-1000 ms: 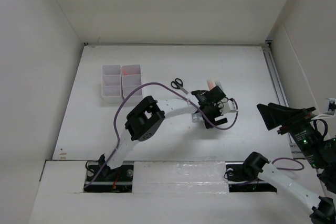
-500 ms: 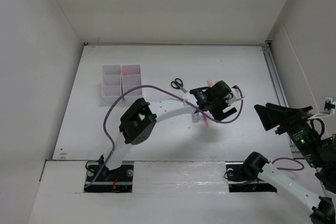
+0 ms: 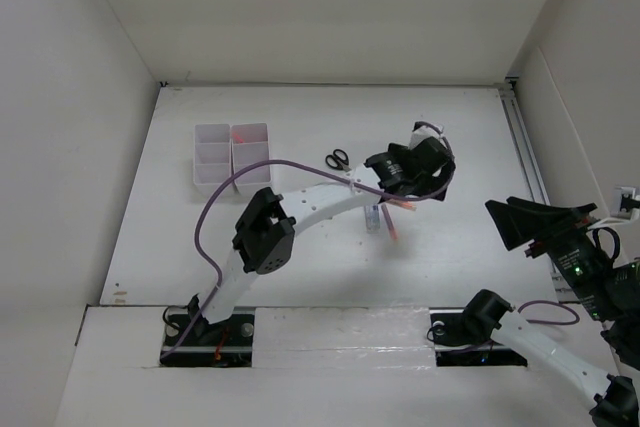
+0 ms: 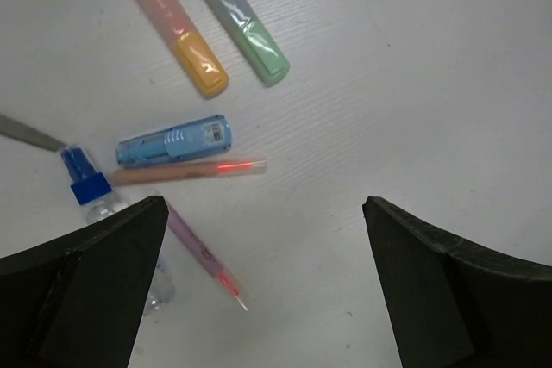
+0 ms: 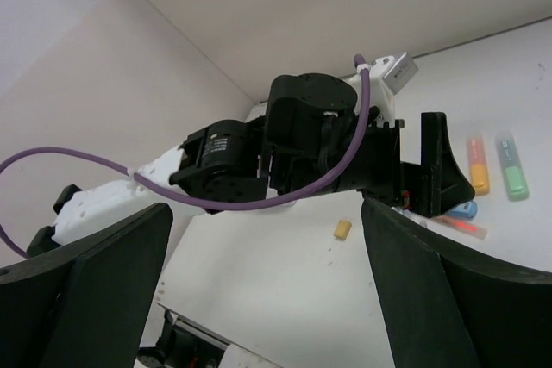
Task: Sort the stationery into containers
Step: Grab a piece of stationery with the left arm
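My left gripper point(image 4: 263, 295) is open and empty, hovering over the table. Ahead of it lie an orange marker point(image 4: 177, 28), a green marker point(image 4: 239, 19), a blue marker point(image 4: 174, 141), two thin red-pink pens point(image 4: 188, 171), and a clear blue-capped bottle point(image 4: 89, 189). In the top view the left gripper point(image 3: 414, 167) covers the markers; the bottle point(image 3: 374, 217) shows beside it. The black-handled scissors point(image 3: 337, 159) lie to its left. The white organizer point(image 3: 214, 179) stands far left. My right gripper point(image 5: 267, 290) is open and empty at the right; a yellow eraser point(image 5: 343, 229) lies ahead of it.
White walls enclose the table on three sides. A purple cable point(image 3: 215, 212) loops over the left arm. The left arm point(image 5: 310, 140) fills the middle of the right wrist view. Something red-pink point(image 3: 238, 134) lies in the organizer's far right compartment.
My left gripper has swung to the right and farther forward, staying open. The bottle and pens that it covered now show; the orange marker is now hidden beneath it. The right arm barely moved.
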Available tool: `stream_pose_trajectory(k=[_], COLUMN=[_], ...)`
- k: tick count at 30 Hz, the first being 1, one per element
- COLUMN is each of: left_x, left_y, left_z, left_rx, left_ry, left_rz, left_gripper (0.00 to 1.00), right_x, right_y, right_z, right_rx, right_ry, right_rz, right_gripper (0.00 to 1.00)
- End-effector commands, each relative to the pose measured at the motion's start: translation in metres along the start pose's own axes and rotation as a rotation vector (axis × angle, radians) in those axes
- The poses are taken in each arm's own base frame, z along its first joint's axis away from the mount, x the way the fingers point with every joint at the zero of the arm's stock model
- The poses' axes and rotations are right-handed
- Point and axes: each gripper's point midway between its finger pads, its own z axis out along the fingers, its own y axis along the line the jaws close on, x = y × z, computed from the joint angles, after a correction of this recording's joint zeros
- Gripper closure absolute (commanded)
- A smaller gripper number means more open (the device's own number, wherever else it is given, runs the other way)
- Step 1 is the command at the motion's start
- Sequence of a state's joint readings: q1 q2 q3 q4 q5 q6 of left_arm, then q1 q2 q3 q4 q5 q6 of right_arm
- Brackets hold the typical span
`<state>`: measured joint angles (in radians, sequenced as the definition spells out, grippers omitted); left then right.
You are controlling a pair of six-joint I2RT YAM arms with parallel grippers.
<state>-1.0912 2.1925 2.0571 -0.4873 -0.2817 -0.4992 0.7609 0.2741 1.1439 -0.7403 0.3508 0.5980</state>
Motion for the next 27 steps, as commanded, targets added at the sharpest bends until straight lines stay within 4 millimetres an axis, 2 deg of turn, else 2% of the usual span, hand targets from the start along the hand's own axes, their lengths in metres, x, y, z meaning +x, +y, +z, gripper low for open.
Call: stream_pose_trajectory(k=[1, 3, 5, 8, 11, 13, 14, 17, 21, 27], left_x=[0.016, 0.033, 0.038, 0.055, 0.080, 0.079, 0.090, 0.105, 0.117, 0.113], left_y=[0.016, 0.017, 0.012, 0.025, 0.039, 0.040, 0.043, 0.049, 0.051, 0.053], left_z=[-0.004, -0.001, -0.004, 0.000, 0.003, 0.000, 0.001, 0.003, 0.013, 0.014], left_rx=[-0.114, -0.140, -0.145, -0.225, -0.285, -0.276, -0.289, -0.312, -0.319, -0.323], left_ry=[0.034, 0.064, 0.074, 0.094, 0.134, 0.123, 0.145, 0.174, 0.188, 0.164], left_rz=[-0.238, -0.309, -0.341, -0.412, -0.457, -0.479, -0.484, -0.491, -0.499, -0.500], left_gripper=[0.04, 0.04, 0.04, 0.04, 0.05, 0.05, 0.05, 0.06, 0.06, 0.06], right_x=[-0.011, -0.012, -0.015, -0.016, -0.018, -0.018, -0.015, -0.018, -0.020, -0.021], right_y=[0.008, 0.008, 0.008, 0.008, 0.009, 0.007, 0.006, 0.006, 0.005, 0.008], right_z=[-0.004, -0.007, -0.010, -0.013, -0.018, -0.020, -0.020, -0.025, -0.028, -0.029], right_rx=[-0.038, -0.043, -0.051, -0.056, -0.068, -0.067, -0.061, -0.067, -0.072, -0.085], right_ry=[-0.034, -0.041, -0.051, -0.058, -0.060, -0.059, -0.050, -0.058, -0.066, -0.068], right_rz=[0.006, 0.009, 0.023, 0.026, 0.029, 0.028, 0.024, 0.028, 0.031, 0.034], right_gripper=[0.04, 0.04, 0.04, 0.04, 0.04, 0.04, 0.04, 0.04, 0.04, 0.04])
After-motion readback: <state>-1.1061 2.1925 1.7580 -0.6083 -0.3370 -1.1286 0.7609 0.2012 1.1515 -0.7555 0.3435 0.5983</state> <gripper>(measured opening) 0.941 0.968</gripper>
